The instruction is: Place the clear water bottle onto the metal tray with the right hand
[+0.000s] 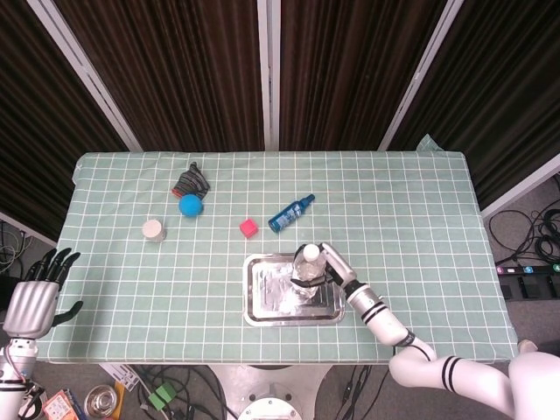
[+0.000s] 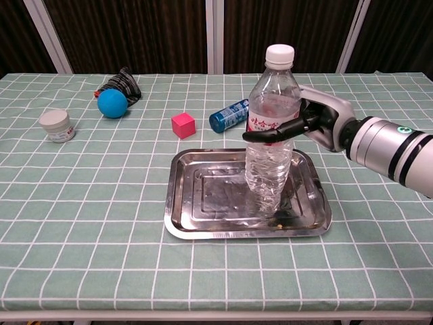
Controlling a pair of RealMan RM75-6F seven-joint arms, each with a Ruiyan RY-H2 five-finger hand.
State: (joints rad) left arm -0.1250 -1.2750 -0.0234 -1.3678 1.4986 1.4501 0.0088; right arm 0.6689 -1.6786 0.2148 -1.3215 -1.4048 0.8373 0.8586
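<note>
Clear plastic catches the light at the centre of the chest view: the water bottle (image 2: 272, 135) stands upright, its long axis vertical, white cap at the top and base down over the right half of the metal tray (image 2: 196, 217). Its base looks to be at or just above the tray floor; whether it actually touches cannot be told. In the head view the bottle (image 1: 308, 269) shows mostly as its white cap seen from above, over the right part of the tray (image 1: 262, 304), just below frame centre.

The right hand (image 2: 316, 124) reaches in from the right edge of the chest view, its dark fingers (image 2: 270, 132) wrapped around the bottle's middle at the red label. In the head view the same hand (image 1: 331, 269) sits just right of the cap, with the arm running off to the lower right.

The left hand (image 1: 33, 296) hangs at the far lower left of the head view, off the table edge, fingers apart and holding nothing.

On the green checked tablecloth (image 1: 411, 219), above the tray, lie a blue spray bottle (image 1: 290, 213) on its side, a red cube (image 1: 248, 228), a blue ball (image 1: 191, 206), a striped dark cloth bundle (image 1: 192, 181) touching the ball's upper side, and a small white jar (image 1: 154, 230) towards the left.
</note>
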